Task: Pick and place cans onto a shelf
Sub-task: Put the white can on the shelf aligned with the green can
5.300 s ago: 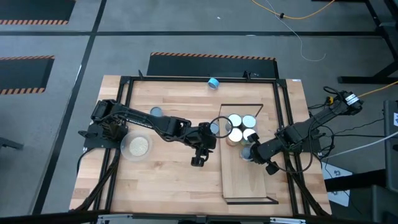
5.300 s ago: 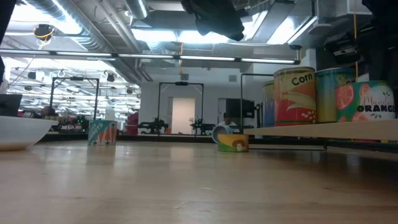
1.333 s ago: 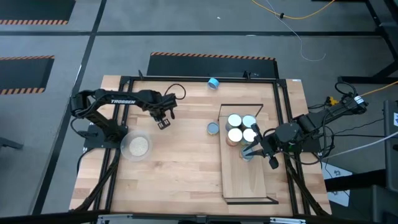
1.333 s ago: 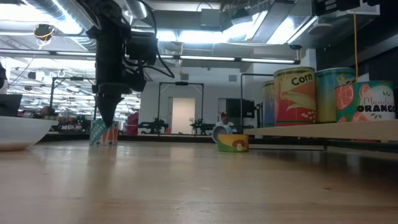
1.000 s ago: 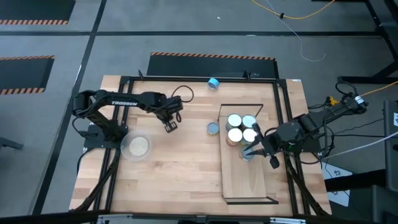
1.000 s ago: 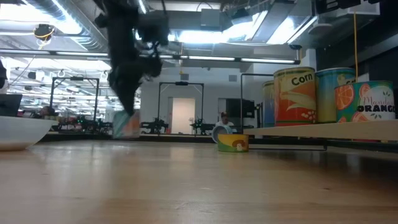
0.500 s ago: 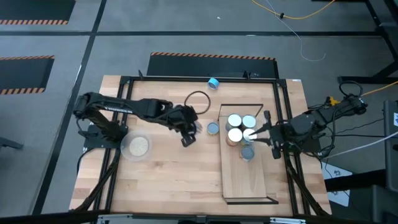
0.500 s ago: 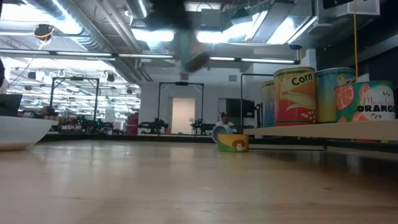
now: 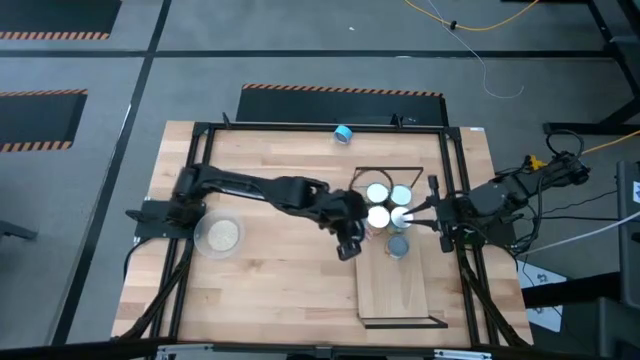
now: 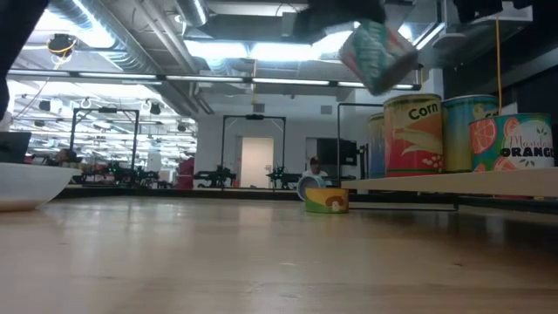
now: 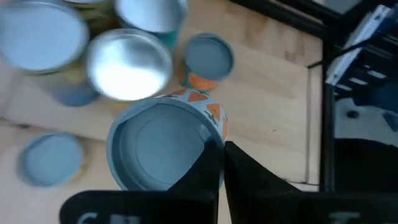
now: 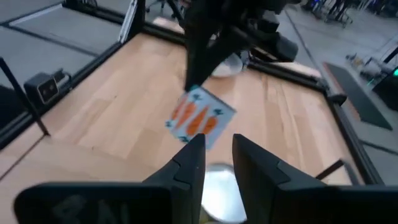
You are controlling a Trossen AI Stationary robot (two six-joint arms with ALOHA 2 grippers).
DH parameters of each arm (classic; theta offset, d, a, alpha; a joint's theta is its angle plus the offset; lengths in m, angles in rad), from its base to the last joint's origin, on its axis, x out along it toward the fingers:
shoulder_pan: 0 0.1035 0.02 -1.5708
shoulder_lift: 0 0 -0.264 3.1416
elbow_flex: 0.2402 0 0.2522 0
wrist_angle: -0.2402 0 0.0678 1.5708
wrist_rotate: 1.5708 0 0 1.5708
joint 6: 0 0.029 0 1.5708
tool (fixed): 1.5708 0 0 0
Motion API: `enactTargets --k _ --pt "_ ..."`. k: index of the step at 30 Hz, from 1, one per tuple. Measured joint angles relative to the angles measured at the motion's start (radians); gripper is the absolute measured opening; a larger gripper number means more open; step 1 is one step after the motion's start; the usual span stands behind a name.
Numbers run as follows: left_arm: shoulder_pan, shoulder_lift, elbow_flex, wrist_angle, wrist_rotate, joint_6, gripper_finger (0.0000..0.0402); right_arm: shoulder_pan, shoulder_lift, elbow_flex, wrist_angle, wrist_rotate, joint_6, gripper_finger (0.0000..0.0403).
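My left gripper [image 11: 219, 163] is shut on a teal can with a carrot print [image 10: 377, 57] and hangs by the shelf's [image 9: 400, 290] left edge; in the high view the left gripper [image 9: 352, 236] hides this can. Several cans [image 9: 389, 205] stand upright on the shelf's far end, one more [image 9: 397, 246] just nearer. My right gripper [image 9: 418, 212] waits open at the shelf's right side, level with those cans, nothing between its fingers [image 12: 193, 163]. My left gripper pinches the carrot can's top rim [image 11: 210, 142]: one finger [image 11: 208, 169] lies on the recessed blue-grey lid, the other [image 11: 249, 180] on the outside wall. The fingers slant down from the table's left. The can hangs tilted, lifted clear above the shelf's height.
A low mushroom-print can [image 10: 327, 201] sits on the table left of the shelf, a small blue can [image 9: 343, 132] at the far edge, a clear dish [image 9: 221, 235] at the left. Bare shelf board lies nearer than the cans.
My left gripper has carried the carrot can up off the table and swung it from the far left toward the right, as far as the shelf's left edge, tipping as it went; the can now hangs tilted. My right gripper has shifted a little toward the far edge and turned.
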Motion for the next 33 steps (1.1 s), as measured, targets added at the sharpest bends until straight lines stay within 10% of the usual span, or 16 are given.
enactTargets --k 33 --pt "-0.013 0.182 0.029 0.096 0.031 -0.003 0.0003 0.000 0.266 0.000 0.051 -0.078 0.041 0.0086"
